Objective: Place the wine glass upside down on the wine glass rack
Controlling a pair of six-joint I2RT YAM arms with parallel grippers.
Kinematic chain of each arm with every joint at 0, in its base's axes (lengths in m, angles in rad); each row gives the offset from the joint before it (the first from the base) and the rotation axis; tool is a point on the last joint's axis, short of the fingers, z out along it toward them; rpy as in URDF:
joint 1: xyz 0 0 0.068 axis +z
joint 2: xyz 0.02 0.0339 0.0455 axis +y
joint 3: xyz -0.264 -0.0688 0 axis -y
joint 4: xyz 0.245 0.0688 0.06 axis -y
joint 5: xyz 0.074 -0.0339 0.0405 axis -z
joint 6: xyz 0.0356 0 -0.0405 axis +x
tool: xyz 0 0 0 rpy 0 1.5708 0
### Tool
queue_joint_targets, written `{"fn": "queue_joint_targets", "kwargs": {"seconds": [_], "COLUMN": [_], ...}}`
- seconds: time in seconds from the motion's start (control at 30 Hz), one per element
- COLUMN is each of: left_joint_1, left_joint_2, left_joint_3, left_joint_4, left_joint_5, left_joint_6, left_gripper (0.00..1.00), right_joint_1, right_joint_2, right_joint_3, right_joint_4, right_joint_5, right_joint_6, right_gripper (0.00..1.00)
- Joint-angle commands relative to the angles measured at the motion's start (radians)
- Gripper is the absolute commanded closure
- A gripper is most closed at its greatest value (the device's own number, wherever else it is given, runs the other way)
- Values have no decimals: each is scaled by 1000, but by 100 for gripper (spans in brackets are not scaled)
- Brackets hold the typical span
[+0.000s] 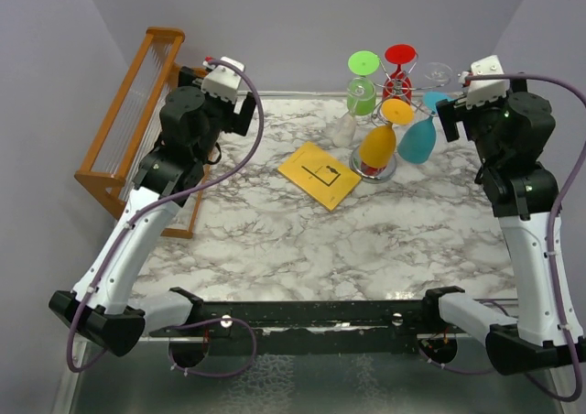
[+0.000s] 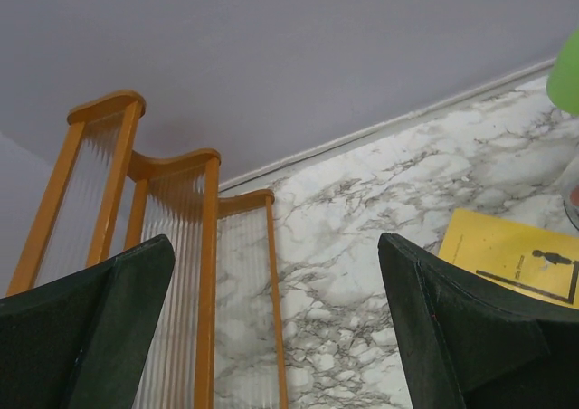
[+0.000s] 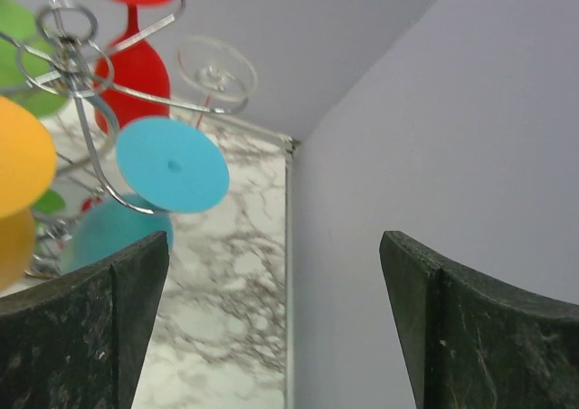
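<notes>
The silver wire wine glass rack (image 1: 396, 86) stands at the back of the table on a round shiny base (image 1: 383, 170). Green (image 1: 362, 93), red (image 1: 399, 70), orange (image 1: 378, 142), teal-blue (image 1: 418, 140) and clear (image 1: 439, 69) wine glasses hang on it upside down. A whitish glass (image 1: 343, 130) is just left of the base; I cannot tell whether it hangs or stands. My right gripper (image 1: 449, 114) is open and empty, right of the teal-blue glass, whose foot (image 3: 172, 163) shows in the right wrist view beside the gripper (image 3: 273, 242). My left gripper (image 1: 243, 112) (image 2: 276, 246) is open and empty by the wooden rack.
An orange-brown wooden slatted rack (image 1: 128, 112) (image 2: 208, 246) stands along the left edge. A yellow card (image 1: 320, 174) (image 2: 516, 255) lies on the marble table left of the wire rack's base. Grey walls close in on the back and right, near my right gripper.
</notes>
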Motion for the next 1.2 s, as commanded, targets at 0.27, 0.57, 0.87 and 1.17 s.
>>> {"fn": "queue_joint_targets", "kwargs": {"seconds": [0.27,0.57,0.87,1.17], "left_joint_1": [68,90,95,140], "left_joint_2": [-115,-136,-193,-268], "left_joint_3": [-165,-164,-175,-239], "left_joint_4": [176,138,87,71], "left_joint_5": [-83,-53,-38,42], "left_joint_6": [-76,-83,-63,-107], "left_gripper": [1,1,1,1], "right_joint_1": [-87,-88,-88,-88], "right_joint_2": [-62,-102,-145,-229], "right_joint_3": [-84,-123,-112,-169], "right_joint_4": [200,204,157,135], "right_joint_5": [-302,-320,-356,-366], "right_joint_6": [242,205,204,206], "right_gripper": [0,0,0,1]}}
